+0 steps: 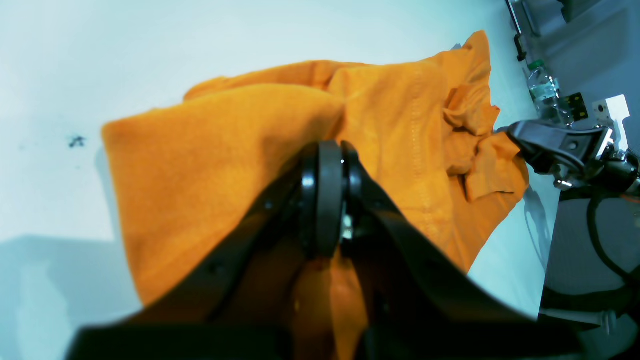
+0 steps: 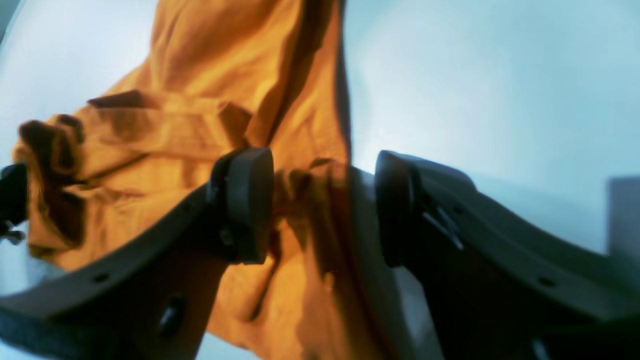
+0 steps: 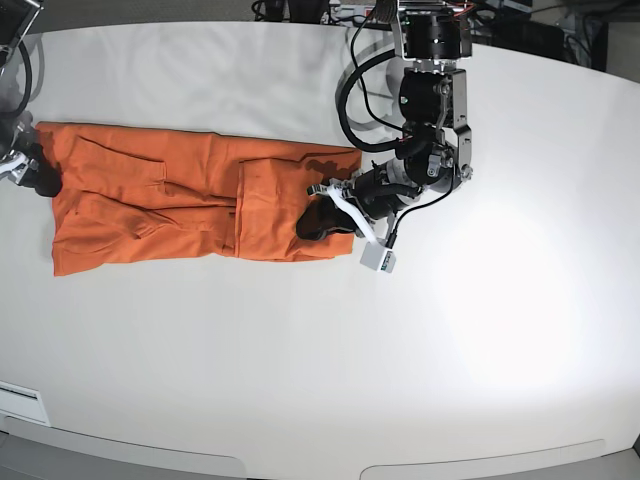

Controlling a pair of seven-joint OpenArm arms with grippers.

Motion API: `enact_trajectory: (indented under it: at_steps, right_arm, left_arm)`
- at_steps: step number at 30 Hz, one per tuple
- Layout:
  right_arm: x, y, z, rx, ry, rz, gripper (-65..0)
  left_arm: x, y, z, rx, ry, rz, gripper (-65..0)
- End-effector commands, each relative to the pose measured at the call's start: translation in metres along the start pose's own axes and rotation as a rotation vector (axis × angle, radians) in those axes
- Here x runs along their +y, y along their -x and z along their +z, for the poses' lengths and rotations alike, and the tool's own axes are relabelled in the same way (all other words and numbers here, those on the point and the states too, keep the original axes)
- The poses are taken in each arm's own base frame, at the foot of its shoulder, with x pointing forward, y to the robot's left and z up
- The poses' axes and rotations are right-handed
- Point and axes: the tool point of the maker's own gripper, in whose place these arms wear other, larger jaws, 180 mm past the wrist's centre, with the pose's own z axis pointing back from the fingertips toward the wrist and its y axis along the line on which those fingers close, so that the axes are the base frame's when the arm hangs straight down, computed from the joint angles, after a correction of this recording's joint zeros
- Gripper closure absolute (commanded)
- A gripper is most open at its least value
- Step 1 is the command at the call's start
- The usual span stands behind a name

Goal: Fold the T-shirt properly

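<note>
The orange T-shirt (image 3: 190,200) lies as a long, partly folded strip across the back left of the white table (image 3: 400,380). My left gripper (image 3: 316,222) sits on its right end. In the left wrist view this gripper (image 1: 327,200) has its pads pressed together on a raised fold of the T-shirt (image 1: 210,165). My right gripper (image 3: 35,178) is at the strip's left end. In the right wrist view it (image 2: 320,210) is open, with the T-shirt's (image 2: 225,75) edge standing between the jaws. The neckline and tag are hidden.
A plastic water bottle (image 1: 542,90) and grey equipment stand beyond the table edge in the left wrist view. A small dark mark (image 1: 76,141) is on the table. Cables (image 3: 350,90) hang by the left arm's base at the back.
</note>
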Motion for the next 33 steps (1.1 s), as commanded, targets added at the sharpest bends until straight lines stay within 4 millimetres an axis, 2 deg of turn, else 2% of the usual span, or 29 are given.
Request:
enact_trajectory:
  at_steps: [1, 7, 11, 14, 18, 19, 20, 22, 23, 29, 33]
  right_arm:
    - [0.001, -0.008, 0.005, -0.002, -0.001, 0.023, -34.7]
    - [0.024, 0.016, -0.024, 0.077, -0.072, 0.038, -34.7]
    - [0.039, 0.014, -0.038, 0.08, -0.109, 0.062, -34.7]
    - [0.043, 0.006, -0.041, 0.066, -0.119, 0.07, -34.7]
    - [0.043, 0.004, -0.041, 0.063, -0.12, 0.071, -33.4]
    - [0.043, 0.005, -0.041, 0.064, -0.119, 0.072, -29.5]
    - [0.043, 0.005, -0.041, 0.064, -0.119, 0.072, -22.7]
    - [0.043, 0.003, -0.041, 0.061, -0.12, 0.073, -4.1]
    - [0.043, 0.003, -0.041, 0.06, -0.119, 0.074, 0.0]
    - [0.048, -0.007, -0.04, 0.044, -0.123, 0.1, 0.0]
    - [0.048, -0.018, -0.034, 0.053, -0.074, 0.199, 0.0]
  left_arm:
    - [-0.004, -0.002, -0.002, 0.0, 0.009, 0.008, 0.0]
    - [-0.006, -0.004, -0.002, -0.006, 0.024, 0.018, 0.0]
    - [-0.008, -0.004, -0.002, -0.011, 0.033, 0.024, 0.0]
    - [-0.008, -0.003, -0.002, -0.002, 0.032, 0.024, 0.0]
    - [-0.008, -0.002, -0.002, 0.001, 0.033, 0.024, 0.0]
    - [-0.009, -0.003, -0.002, -0.002, 0.036, 0.025, 0.0]
    - [-0.01, -0.004, -0.002, -0.005, 0.04, 0.025, 0.0]
    - [-0.014, -0.006, -0.002, -0.016, 0.064, 0.02, 0.0]
    - [-0.018, -0.009, -0.001, -0.026, 0.087, 0.012, 0.0]
    - [-0.051, -0.025, 0.006, -0.114, 0.269, -0.026, 0.0]
    - [-0.076, -0.036, 0.017, -0.152, 0.385, -0.056, 0.0]
